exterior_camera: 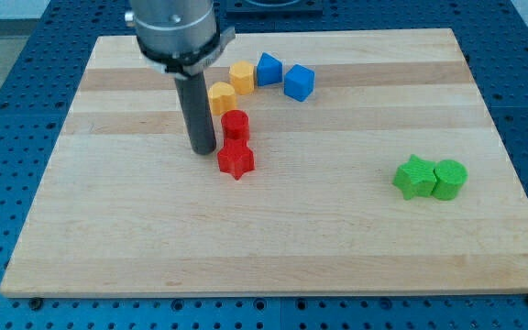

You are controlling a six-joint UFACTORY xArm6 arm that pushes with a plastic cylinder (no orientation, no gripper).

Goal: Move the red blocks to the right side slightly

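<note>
**Red pair could split under the push**

Red cylinder (236, 125) and red star (236, 159) sat touching at desk (337, 238) centre-left, the tip (203, 149) just left between them. No pincer fitted. Off-centre contact might rotate one away, or nudge the yellow block (221, 96).

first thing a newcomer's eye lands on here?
Probably the thick dark rod coming down from the view's top, my tip resting just left of the red star block and the red cylinder block above it. Next, the arc of yellow blocks and blue blocks curving up and to the right from the red pair. The two green blocks sit alone at the view's right.
</note>
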